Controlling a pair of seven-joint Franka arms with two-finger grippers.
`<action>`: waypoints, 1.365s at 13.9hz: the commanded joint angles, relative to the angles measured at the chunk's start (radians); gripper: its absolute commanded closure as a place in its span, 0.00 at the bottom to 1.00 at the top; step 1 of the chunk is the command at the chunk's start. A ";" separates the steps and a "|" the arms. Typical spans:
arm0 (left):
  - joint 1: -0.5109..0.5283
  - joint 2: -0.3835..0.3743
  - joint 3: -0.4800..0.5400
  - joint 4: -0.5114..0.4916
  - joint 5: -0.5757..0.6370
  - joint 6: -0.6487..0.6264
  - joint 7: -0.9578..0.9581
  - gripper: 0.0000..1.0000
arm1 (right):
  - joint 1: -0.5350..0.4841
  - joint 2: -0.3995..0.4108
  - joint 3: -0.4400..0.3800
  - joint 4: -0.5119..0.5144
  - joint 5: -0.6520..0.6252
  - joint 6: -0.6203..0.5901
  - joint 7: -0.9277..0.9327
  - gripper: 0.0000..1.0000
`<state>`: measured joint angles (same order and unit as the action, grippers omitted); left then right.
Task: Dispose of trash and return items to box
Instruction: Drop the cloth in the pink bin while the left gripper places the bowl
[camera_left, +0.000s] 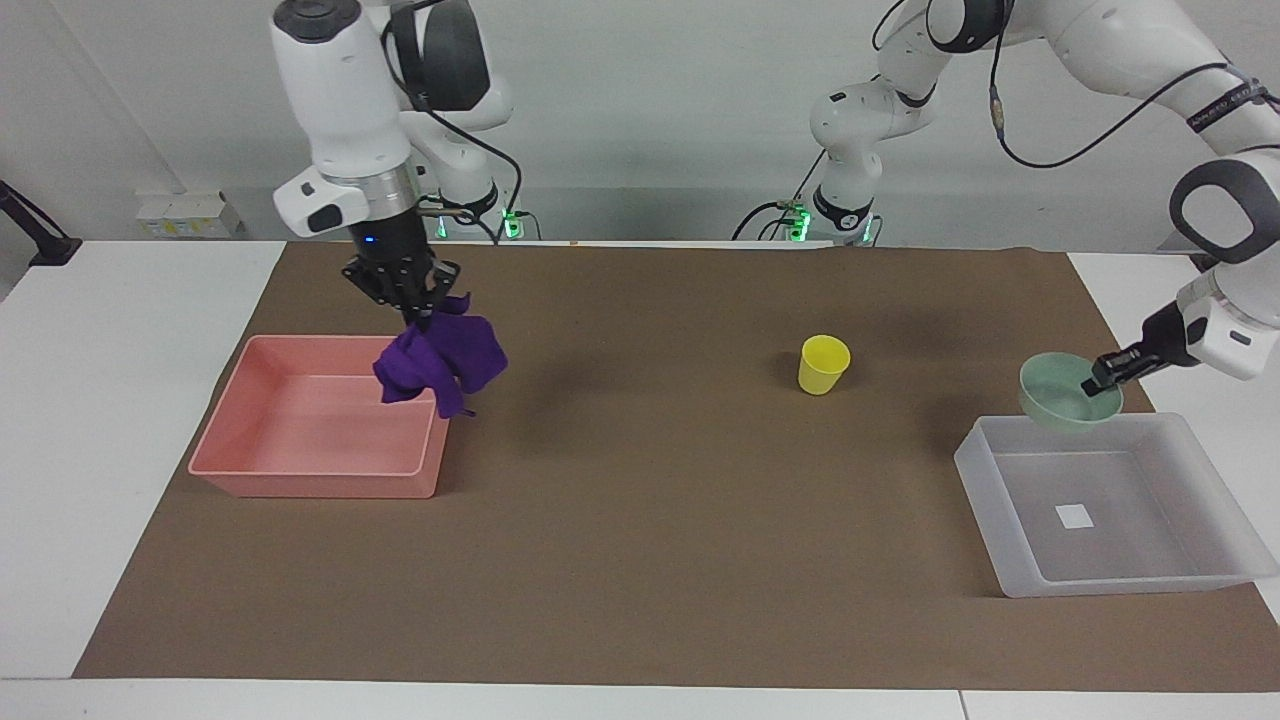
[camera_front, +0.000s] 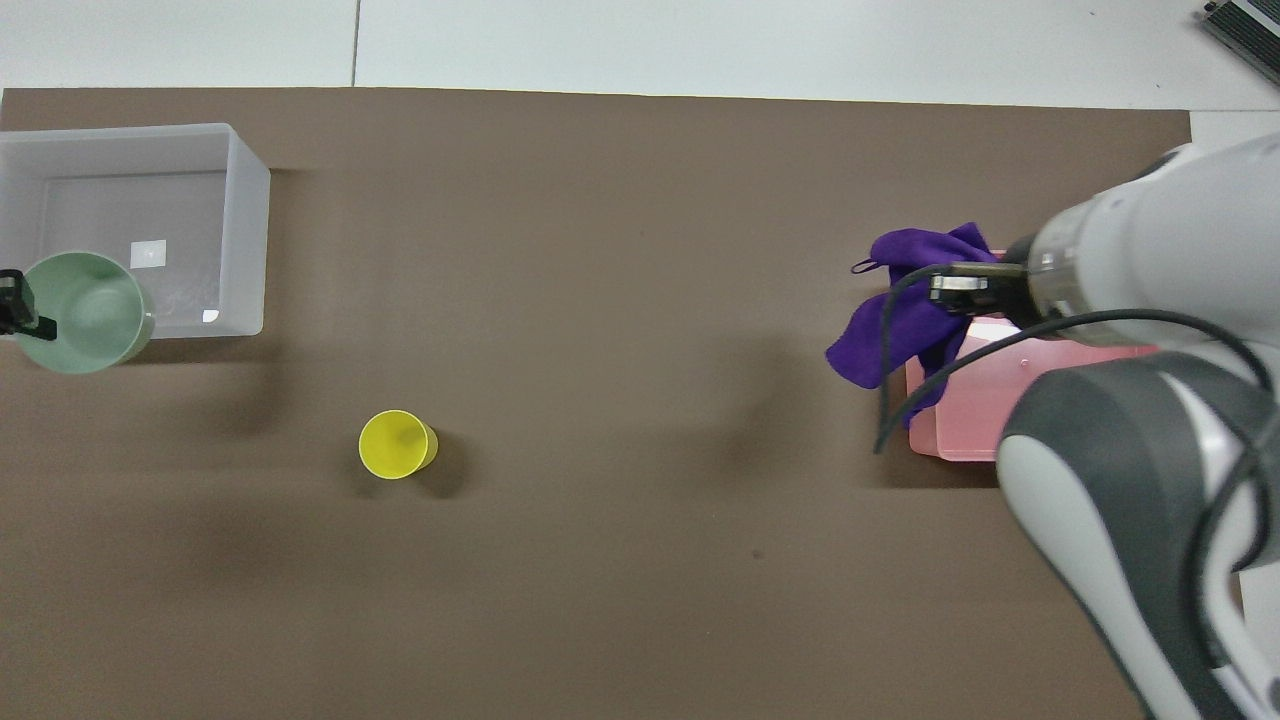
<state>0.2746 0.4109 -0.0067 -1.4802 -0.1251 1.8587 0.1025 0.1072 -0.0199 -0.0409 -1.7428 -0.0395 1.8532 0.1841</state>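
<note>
nothing binned or boxed yet — right end effector (camera_left: 418, 308) grips purple trash (camera_left: 442, 362) over pink tub (camera_left: 240, 420) at frame left; left end effector (camera_left: 1095, 381) pinches bowl (camera_left: 1060, 398) rim over box (camera_left: 1010, 560) edge at frame right; cup (camera_left: 823, 364) untouched on desk (camera_left: 640, 560).

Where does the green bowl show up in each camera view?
Facing view: the bowl is at the picture's right edge, held by the left gripper over the clear box.
Overhead view: the bowl is at the picture's left edge.
Shared landmark: the yellow cup.

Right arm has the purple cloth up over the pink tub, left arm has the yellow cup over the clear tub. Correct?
Not quite. The left gripper holds the green bowl, not the yellow cup, which stands on the mat; the facing view shows it. The rest holds: right gripper, purple cloth, pink tub, clear tub.
</note>
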 joint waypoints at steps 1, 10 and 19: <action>0.003 0.116 -0.004 0.070 -0.016 0.135 0.006 1.00 | -0.117 -0.005 0.012 -0.091 0.013 0.075 -0.160 1.00; -0.008 0.180 -0.006 0.070 -0.011 0.218 0.010 0.00 | -0.276 0.078 0.012 -0.446 0.089 0.504 -0.313 1.00; -0.153 -0.169 -0.018 -0.056 -0.018 -0.242 -0.162 0.00 | -0.175 0.066 0.019 -0.269 0.067 0.332 -0.192 0.00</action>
<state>0.2037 0.3459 -0.0396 -1.4075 -0.1347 1.6471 -0.0048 -0.1093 0.0662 -0.0271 -2.0869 0.0241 2.2847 -0.0740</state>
